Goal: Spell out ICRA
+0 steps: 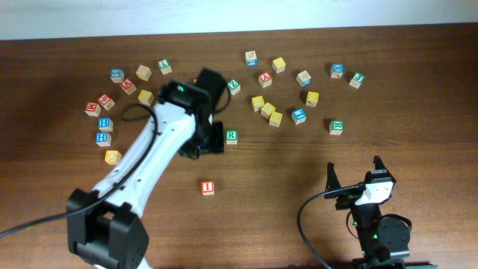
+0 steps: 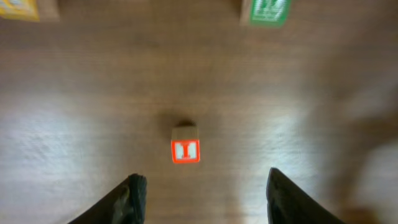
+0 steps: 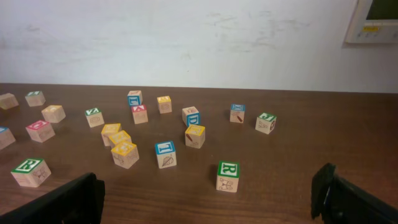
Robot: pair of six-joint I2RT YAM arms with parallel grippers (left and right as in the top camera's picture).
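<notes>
Red-faced I cube [image 1: 208, 187] sits on bare counter [image 1: 261, 224], apart from other cubes [image 1: 268, 110]; left tool [image 2: 205, 186] and right tool [image 1: 355, 168] gape, empty.

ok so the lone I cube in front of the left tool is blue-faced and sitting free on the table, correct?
Not blue: the I cube is red-faced, as the left wrist view shows and the overhead view confirms. The rest holds. It sits free on the table, in front of the left tool, which is open and touches nothing.

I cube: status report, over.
Left gripper open, empty. Right gripper open, empty. Red I cube loose on table, apart from others. Nothing in the way.
</notes>
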